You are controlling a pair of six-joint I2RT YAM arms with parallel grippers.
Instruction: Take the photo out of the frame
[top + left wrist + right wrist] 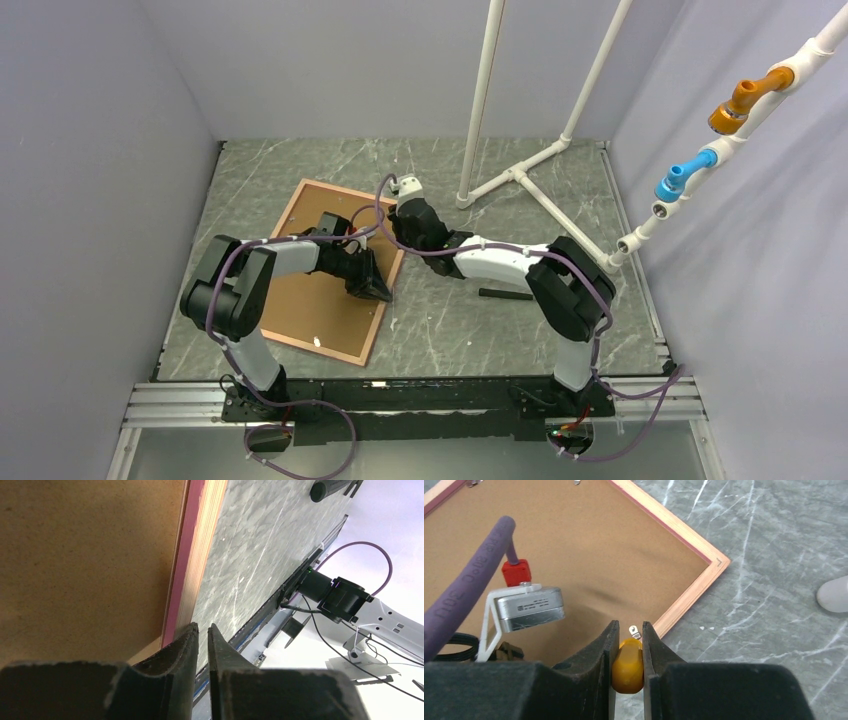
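On the grey table [480, 330], the pink frame [690, 596] lies face down, brown board [310, 315] uppermost, its long axis running far to near at a slight tilt. The photo is not in view; it is judged to sit under that board, inside the frame. Both arms are at the frame's right long edge. The left gripper [202, 628] sits about midway along it, jaws almost pressed together, nothing seen in the slit. The right gripper [629, 624], nearer the far right corner, pinches a yellow object [627, 665] aimed at a small metal tab [635, 631] just ahead, beside the rim. The right arm is closer to that tab, which likely must turn aside before the board lifts.
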